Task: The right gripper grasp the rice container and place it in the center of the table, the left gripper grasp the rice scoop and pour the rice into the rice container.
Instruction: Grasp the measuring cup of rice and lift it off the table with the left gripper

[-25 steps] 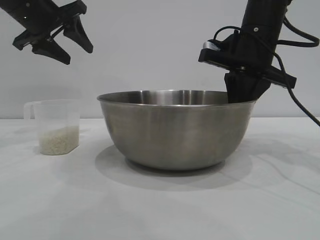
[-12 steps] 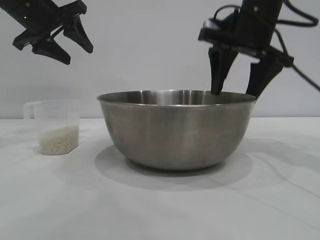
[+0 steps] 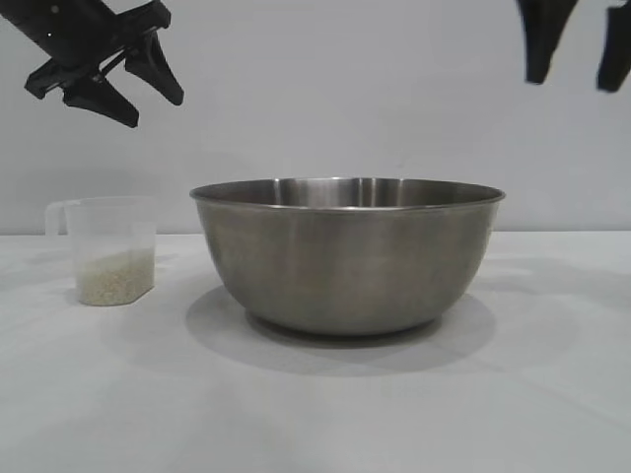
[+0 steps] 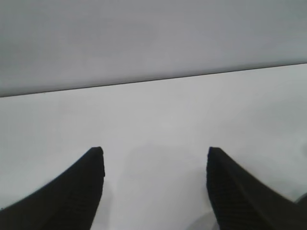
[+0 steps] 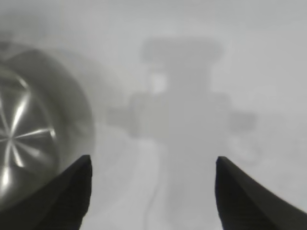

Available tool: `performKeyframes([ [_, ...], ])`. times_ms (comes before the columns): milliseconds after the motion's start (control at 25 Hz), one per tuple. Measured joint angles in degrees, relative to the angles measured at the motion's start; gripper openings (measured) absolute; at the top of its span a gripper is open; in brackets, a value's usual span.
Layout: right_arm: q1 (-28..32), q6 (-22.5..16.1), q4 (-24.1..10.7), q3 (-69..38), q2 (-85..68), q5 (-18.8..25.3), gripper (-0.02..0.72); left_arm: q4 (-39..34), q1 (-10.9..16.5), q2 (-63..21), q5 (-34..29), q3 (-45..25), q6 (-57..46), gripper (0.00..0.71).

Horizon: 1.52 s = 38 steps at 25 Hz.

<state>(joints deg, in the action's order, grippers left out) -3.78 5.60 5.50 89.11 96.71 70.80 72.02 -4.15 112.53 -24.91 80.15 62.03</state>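
My grippers: two, left gripper [image 3: 133, 94] and right gripper [image 3: 575, 79], each with two black fingers. Rice container [image 3: 347, 251]: one steel bowl. Rice scoop [image 3: 106, 248]: one clear cup with one handle. Rice [image 3: 116, 276]: one heap, inside the scoop. Table [image 3: 315, 404]: one

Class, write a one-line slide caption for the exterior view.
Steel rice container on the table, rice scoop beside it, both grippers raised and open.
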Motion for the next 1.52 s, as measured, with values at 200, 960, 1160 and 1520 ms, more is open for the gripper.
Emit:
performKeyframes([
  [200, 0.00, -0.65, -0.54, -10.28, -10.65, 0.17, 0.456, -0.91, 0.00, 0.00, 0.05, 0.00, 0.00, 0.391],
  [960, 0.00, -4.40, -1.62, -41.34, -61.65, 1.52, 0.456, -1.04, 0.00, 0.00, 0.05, 0.00, 0.00, 0.391],
  [1160, 0.00, -4.65, -1.62, -48.42, -75.36, 0.24, 0.456, -1.04, 0.00, 0.00, 0.28, 0.00, 0.00, 0.391],
  [1520, 0.00, -4.65, -1.75, -58.03, -93.28, -3.51, 0.456, -1.04, 0.00, 0.00, 0.76, 0.00, 0.00, 0.391],
])
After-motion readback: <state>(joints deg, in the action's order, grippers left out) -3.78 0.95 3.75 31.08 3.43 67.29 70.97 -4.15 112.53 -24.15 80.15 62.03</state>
